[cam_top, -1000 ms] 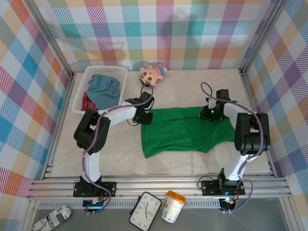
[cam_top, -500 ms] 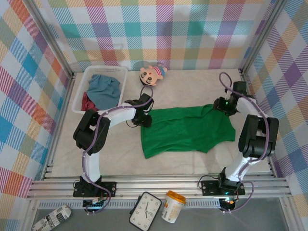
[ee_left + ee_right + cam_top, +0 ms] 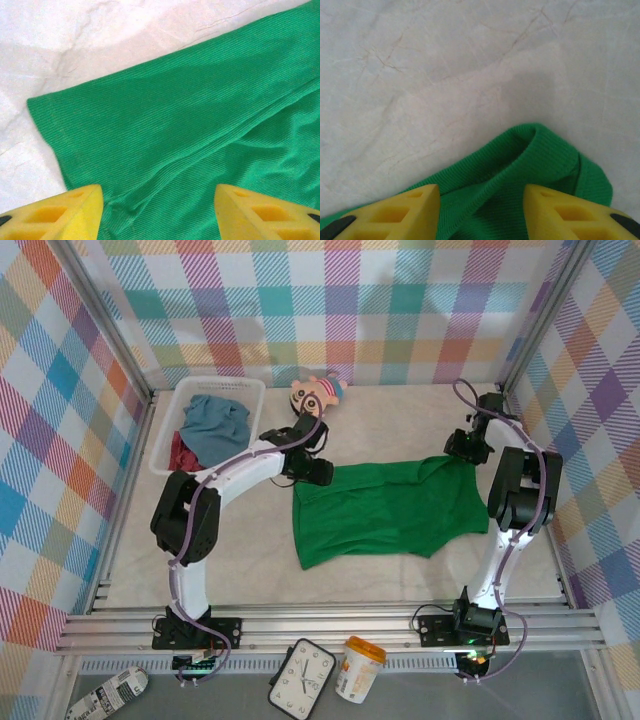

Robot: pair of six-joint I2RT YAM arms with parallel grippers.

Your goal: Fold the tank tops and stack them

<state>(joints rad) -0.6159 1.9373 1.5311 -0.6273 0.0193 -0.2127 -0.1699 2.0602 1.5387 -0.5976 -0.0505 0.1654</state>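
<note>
The green tank top [image 3: 390, 510] lies spread flat on the tabletop [image 3: 230, 540], stretched between the two sets of fingers, with its bulk on the near side of both. In the top view the left fingers [image 3: 318, 472] sit at its far left corner and the right fingers [image 3: 462, 445] at its far right corner. That view is too coarse to show how either pair stands.

The wrist views settle it. The left wrist view shows the left fingers [image 3: 70, 210] spread wide with nothing pinched. The ribbed green cloth [image 3: 190, 125] runs under the gap between them, a long crease crosses it, and its hemmed corner lies just ahead and to the left on pale tabletop. The right wrist view shows the right fingers [image 3: 405, 210] also spread and empty. A rounded, doubled-over loop of green cloth [image 3: 535, 150] lies in the gap and just ahead of them, with bare creased tabletop beyond it.

The top view alone shows the surroundings. A white basket [image 3: 165, 435] stands well to the left of the left fingers and holds the blue-grey tank top [image 3: 215, 420] bunched on top. The dark red tank top [image 3: 182, 452] shows at the basket's near left corner, partly under the blue-grey one. A doll [image 3: 318, 392] lies just beyond the left fingers, beside the basket. A clock [image 3: 302, 680] and an orange-lidded tub [image 3: 360, 668] lie below the tabletop's near rail.
</note>
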